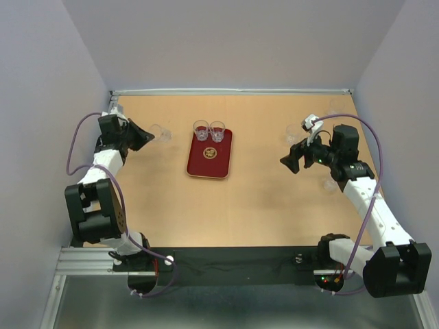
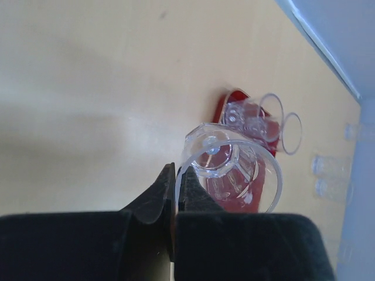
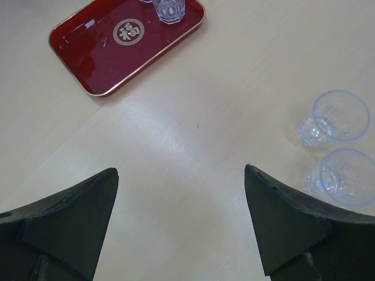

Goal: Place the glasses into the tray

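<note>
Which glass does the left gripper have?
Find the red tray in the middle, then look just left of its far end. There the left gripper pinches one glass by the rim. The two other glasses nearby stand on the tray, ungripped.

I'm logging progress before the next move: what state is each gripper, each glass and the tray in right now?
Tray: lying flat, near half bare.
Glasses in tray: two, upright, at the far end.
Held glass: pinched by its wall, outside the tray.
Left gripper: shut on the held glass.
Right gripper: open, empty.
Loose glasses: four, upright, outside the tray.
</note>
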`<act>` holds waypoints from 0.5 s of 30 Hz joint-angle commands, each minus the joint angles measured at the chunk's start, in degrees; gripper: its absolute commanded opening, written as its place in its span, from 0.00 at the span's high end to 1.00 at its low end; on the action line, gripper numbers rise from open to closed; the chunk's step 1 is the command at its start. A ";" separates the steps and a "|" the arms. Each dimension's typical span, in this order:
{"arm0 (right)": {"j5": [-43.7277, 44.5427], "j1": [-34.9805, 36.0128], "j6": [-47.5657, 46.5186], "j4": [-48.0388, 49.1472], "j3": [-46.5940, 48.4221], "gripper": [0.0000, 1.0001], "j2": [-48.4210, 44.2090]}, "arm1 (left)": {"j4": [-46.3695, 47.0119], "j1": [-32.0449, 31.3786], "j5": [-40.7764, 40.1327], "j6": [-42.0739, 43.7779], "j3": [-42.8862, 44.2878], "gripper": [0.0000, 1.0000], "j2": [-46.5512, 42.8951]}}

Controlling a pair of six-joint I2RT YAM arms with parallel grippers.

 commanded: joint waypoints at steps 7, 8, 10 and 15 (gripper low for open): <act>0.80 -0.80 -0.74 2.72 -0.46 0.07 0.20 | 4.19 -9.04 9.25 7.21 1.26 1.00 2.70; 0.80 -0.80 -0.82 2.72 -0.46 0.07 0.29 | 3.32 -10.00 8.81 7.38 1.70 1.00 3.14; 0.88 -0.89 -0.82 2.72 -0.46 0.07 0.37 | 2.69 -11.68 7.67 8.00 2.93 1.00 4.73; 0.97 -0.98 -0.91 2.72 -0.46 0.07 0.46 | 0.94 -16.07 3.19 8.44 5.39 1.00 7.54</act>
